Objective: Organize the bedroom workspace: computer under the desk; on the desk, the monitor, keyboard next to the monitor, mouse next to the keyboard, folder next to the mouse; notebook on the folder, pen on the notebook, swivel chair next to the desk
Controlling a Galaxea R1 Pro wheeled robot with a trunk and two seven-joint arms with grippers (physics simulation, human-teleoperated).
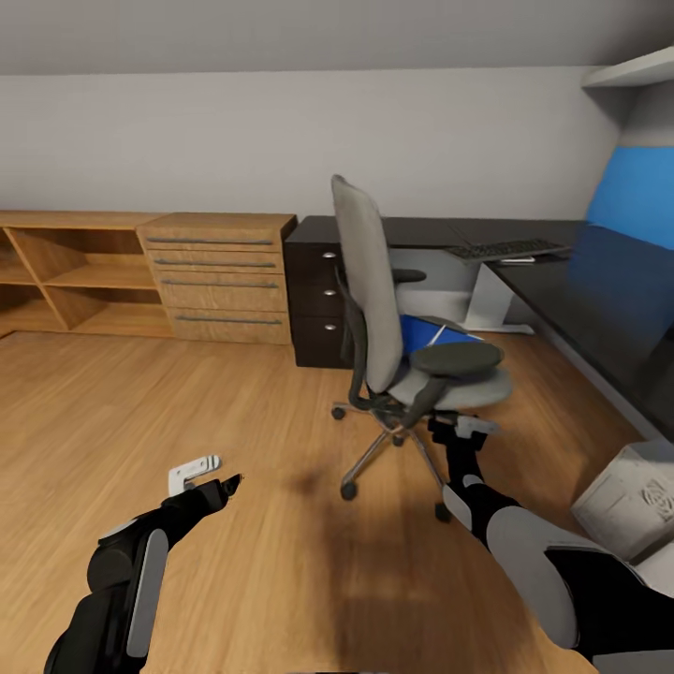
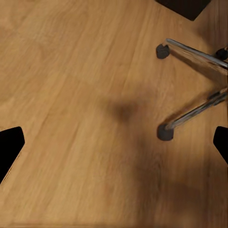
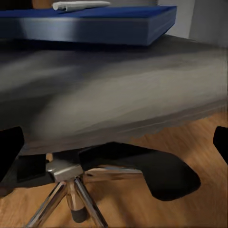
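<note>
Right wrist view: the right gripper, fingers spread and empty, was held just below the swivel chair seat bearing the folder; a bumped seat could roll away.

Matt grey cloth covers the swivel chair, its star base polished chrome on dull black casters. The desk top is glossy black. Smooth, satin-finished wood forms the floor and dresser.
</note>
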